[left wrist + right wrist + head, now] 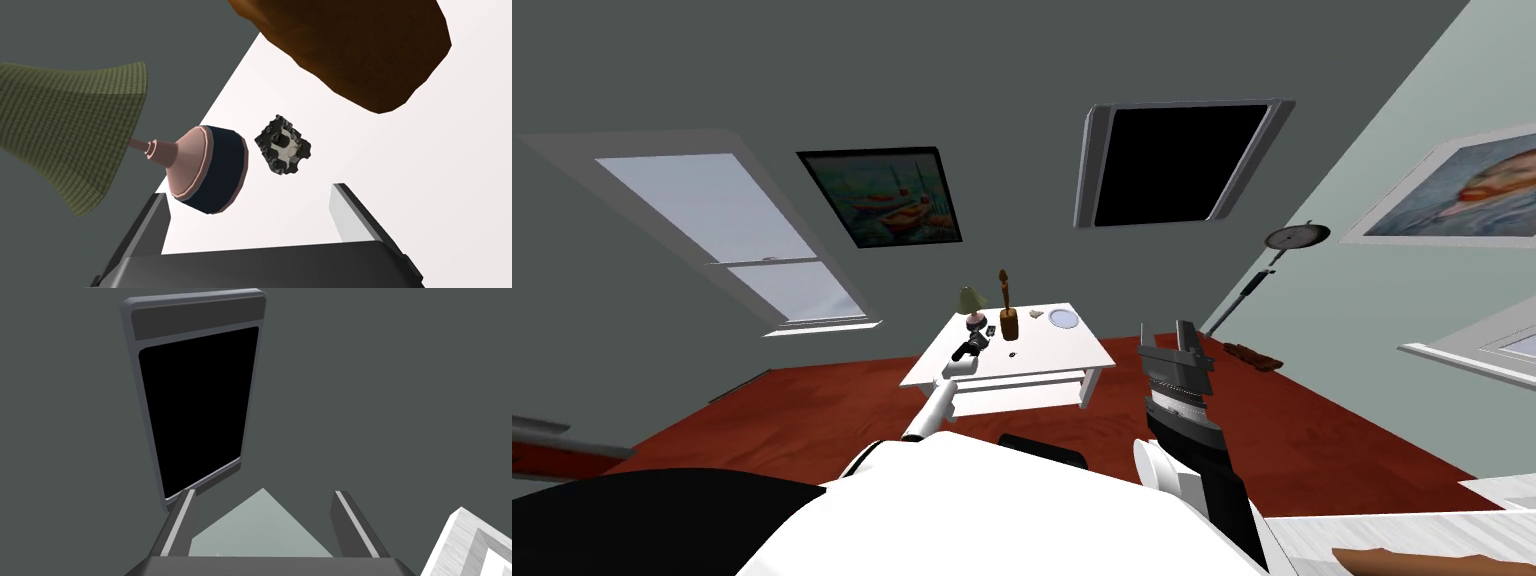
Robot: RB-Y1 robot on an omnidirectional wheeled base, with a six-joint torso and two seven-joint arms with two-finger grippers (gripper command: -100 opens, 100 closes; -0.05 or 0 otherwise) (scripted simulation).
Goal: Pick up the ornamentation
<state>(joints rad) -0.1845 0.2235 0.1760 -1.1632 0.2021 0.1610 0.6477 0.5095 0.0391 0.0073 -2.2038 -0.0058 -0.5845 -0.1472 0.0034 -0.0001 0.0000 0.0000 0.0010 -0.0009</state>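
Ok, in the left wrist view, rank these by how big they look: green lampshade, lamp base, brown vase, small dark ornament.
1 and 2. brown vase and green lampshade: about alike, and both are cut off by the picture's edge, so I won't rank them.
3. lamp base.
4. dark ornament, clearly the smallest.

The left arm [936,406] stretches straight forward, with the left gripper [970,350] low over the table [1057,362] near its left edge, fingers spread wide. The right arm [1202,460] bends upward, holding the right gripper [1164,335] raised with its fingers parted.
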